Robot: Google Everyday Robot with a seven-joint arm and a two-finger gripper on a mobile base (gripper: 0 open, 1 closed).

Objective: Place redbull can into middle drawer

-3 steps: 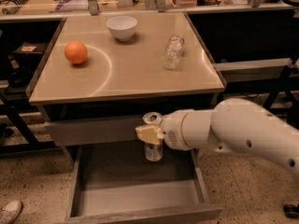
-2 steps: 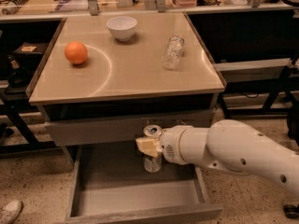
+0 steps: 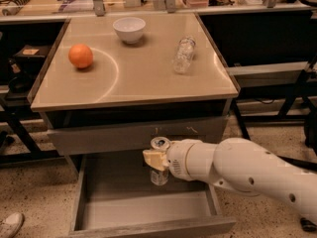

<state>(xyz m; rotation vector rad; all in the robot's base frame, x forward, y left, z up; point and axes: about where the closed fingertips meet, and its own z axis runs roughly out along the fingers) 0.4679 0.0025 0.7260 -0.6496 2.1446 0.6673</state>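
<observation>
Above open middle drawer (image 3: 126, 209), redbull can (image 3: 159, 176) upright in gripper (image 3: 155, 159).

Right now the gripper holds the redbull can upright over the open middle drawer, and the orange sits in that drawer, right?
No. The camera view shows the orange on the tabletop, not in the middle drawer. The rest holds: the gripper grips the redbull can upright over the open drawer.

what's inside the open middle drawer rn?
The redbull can, upright, held by the gripper over the middle drawer floor near its back. Whether it touches down is unclear. The arm hides the drawer's right rear corner.
</observation>
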